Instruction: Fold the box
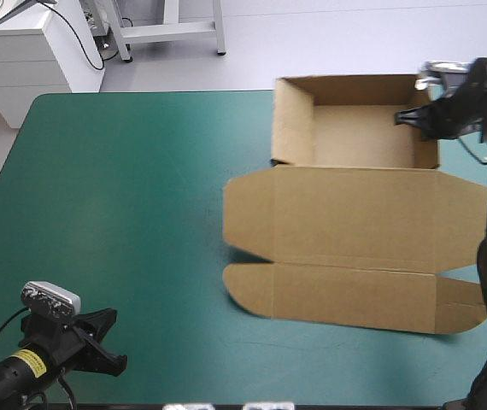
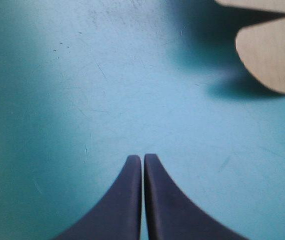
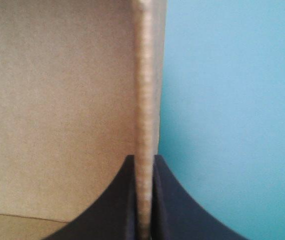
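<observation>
The brown box (image 1: pixel 354 141) stands as an open tray at the table's far right, walls raised. Its lid (image 1: pixel 354 248) lies flat toward the near edge, with rounded flaps at its left end. My right gripper (image 1: pixel 410 118) is at the tray's right wall. In the right wrist view the right gripper (image 3: pixel 143 157) is shut on the upright wall edge (image 3: pixel 145 75), one finger inside and one outside. My left gripper (image 1: pixel 107 342) rests near the table's near left corner, far from the box. In the left wrist view the left gripper (image 2: pixel 142 157) is shut with nothing in it, and a rounded lid flap (image 2: pixel 272 55) lies ahead of it.
The teal-green cover (image 1: pixel 124 213) stretches between the left gripper and the box. The tray's far wall sits at the table's far edge, and the lid reaches close to the right edge. A white cabinet (image 1: pixel 30 43) stands beyond the far left corner.
</observation>
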